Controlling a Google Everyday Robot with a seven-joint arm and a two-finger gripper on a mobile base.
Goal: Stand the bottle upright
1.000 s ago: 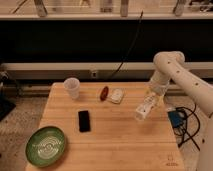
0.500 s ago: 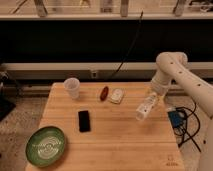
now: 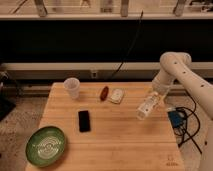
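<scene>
Where the wooden table (image 3: 125, 145) comes nearest the camera, a green plate (image 3: 46, 145) with pale rings lies at its front left corner. Behind it, toward the middle, a black phone (image 3: 84, 121) lies flat, its long side running front to back. At the right edge the bottle (image 3: 145, 109) — whitish and translucent — is tilted, its lower end toward the front left and its upper end caught in the end effector (image 3: 155, 97), which is clenched on it; whether the lower end touches the wood cannot be told. The white arm (image 3: 175, 67) bends up and away to the right. Off the table's right side a blue object (image 3: 175, 119) lies among dark cables. Farther back, a flat white rounded-square object (image 3: 116, 95) sits just beside a small reddish object (image 3: 104, 93), and a white cup (image 3: 72, 87) stands upright near the back left corner — well apart from the bottle. Beyond the table, a black cable (image 3: 125, 60) climbs the dark wall.
</scene>
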